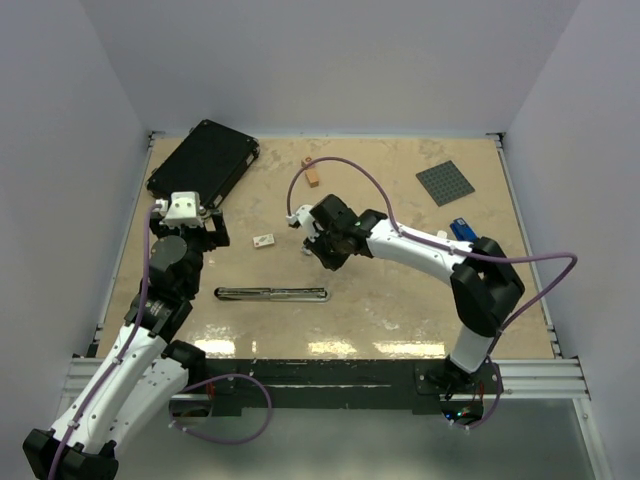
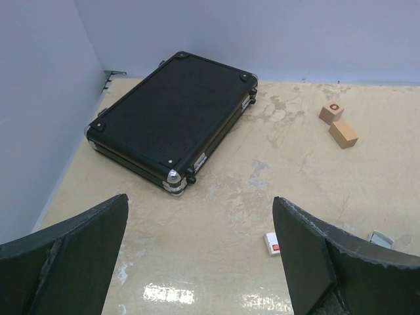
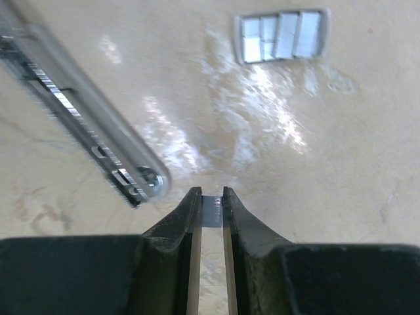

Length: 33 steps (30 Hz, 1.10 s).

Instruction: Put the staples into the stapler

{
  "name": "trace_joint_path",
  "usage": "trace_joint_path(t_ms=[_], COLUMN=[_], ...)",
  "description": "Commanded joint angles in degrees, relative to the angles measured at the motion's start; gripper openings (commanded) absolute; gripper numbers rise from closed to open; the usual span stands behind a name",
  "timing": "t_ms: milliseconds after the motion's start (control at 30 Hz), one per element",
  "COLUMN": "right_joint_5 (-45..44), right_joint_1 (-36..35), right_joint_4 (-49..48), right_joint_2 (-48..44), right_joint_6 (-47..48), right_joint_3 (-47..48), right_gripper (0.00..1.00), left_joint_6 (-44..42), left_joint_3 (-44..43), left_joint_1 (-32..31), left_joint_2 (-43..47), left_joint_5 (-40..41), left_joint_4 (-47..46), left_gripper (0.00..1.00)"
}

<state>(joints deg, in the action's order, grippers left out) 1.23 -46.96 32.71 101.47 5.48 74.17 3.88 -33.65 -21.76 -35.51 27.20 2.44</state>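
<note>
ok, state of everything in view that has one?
stapler: opened out flat, channel exposed.
staples: pinched in right gripper.
left gripper: open, empty.
black case: closed, lying flat.
staple box: open, strips showing.

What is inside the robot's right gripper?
A thin grey strip, the staples, is pinched in the right gripper. Only its top edge shows; the black fingers cover the rest. The stapler lies nearby.
</note>
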Motion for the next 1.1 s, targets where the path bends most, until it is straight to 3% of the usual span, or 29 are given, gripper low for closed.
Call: trace_joint_path(t_ms=[0,300,1067], right_joint_5=[5.88,8.25,9.75], right_joint_1=[-4.00,-9.90,-10.61], right_joint_4=[-2.82,-5.46,-5.99], right_joint_2=[-3.38,0.30,4.52], right_joint_6=[6.47,12.36,20.10], right_joint_3=[1.06,1.33,3.08], right_gripper=[0.17,0.18,0.17], left_joint_6=[0.16,-0.36,-0.54], left_joint_3=[-2.39,-2.21,-2.21], left_joint_1=[0.40,0.49,0.49], left_joint_2=[0.17,0.96,1.05], left_joint_5=[-1.01,-1.19,-1.62], left_joint_4=[-0.77,-1.03,-1.03], left_gripper=[0.96,0.95,0.95])
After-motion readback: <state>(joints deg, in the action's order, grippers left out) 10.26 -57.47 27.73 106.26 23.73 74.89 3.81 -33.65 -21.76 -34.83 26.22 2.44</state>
